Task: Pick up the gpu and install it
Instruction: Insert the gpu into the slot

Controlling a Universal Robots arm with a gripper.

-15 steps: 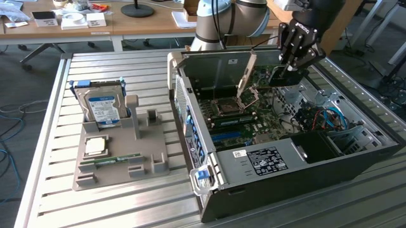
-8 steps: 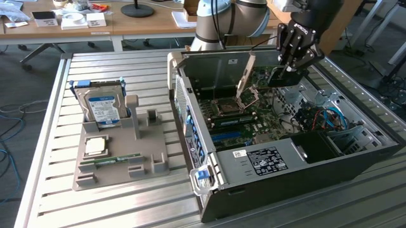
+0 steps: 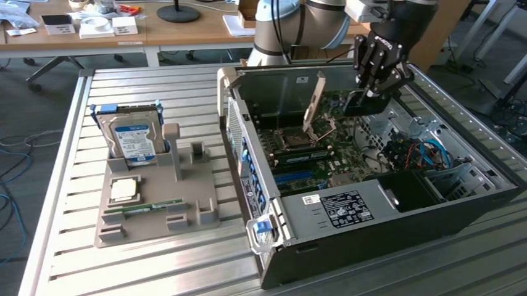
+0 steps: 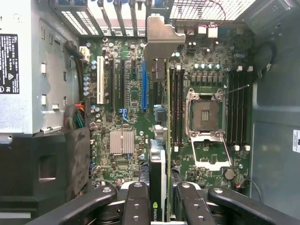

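Squarely inside open computer case (image 3: 371, 246), gripper (image 3: 374, 91) hangs fingers-down over motherboard (image 4: 108, 123), wrist upright. Fingers (image 4: 136, 206) closed on upper edge of gpu (image 4: 159, 164). Card held edge-down, parallel to expansion slots (image 4: 144, 89) beneath hand, likely so connector can meet slot. Silver bracket (image 4: 161, 35) at card's end farthest from hand, toward case rear. Card apparently not yet seated.

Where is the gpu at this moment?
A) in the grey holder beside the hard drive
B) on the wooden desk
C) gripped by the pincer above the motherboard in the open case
C: the pincer is closed on the gpu, over the motherboard.
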